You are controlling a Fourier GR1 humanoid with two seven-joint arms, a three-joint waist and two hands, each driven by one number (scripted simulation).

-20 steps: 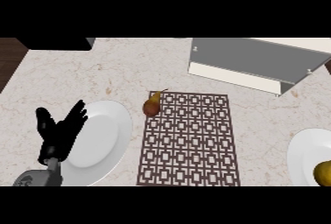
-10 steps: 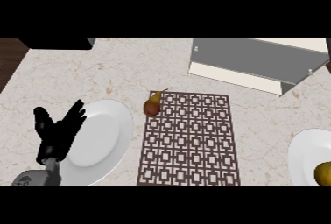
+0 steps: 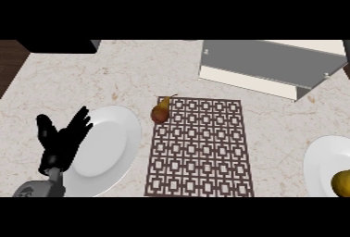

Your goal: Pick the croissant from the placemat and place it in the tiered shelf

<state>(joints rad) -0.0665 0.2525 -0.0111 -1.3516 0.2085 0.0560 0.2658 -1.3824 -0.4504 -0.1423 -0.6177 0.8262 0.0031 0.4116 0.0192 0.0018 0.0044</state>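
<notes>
Two white plates, left [image 3: 113, 139] and right [image 3: 321, 162], the right one bearing a yellow fruit [image 3: 342, 183].

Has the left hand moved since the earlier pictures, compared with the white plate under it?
No. The left hand shows at the same spot over the left rim of the white plate, fingers open and pointing up, as in both earlier pictures.
</notes>
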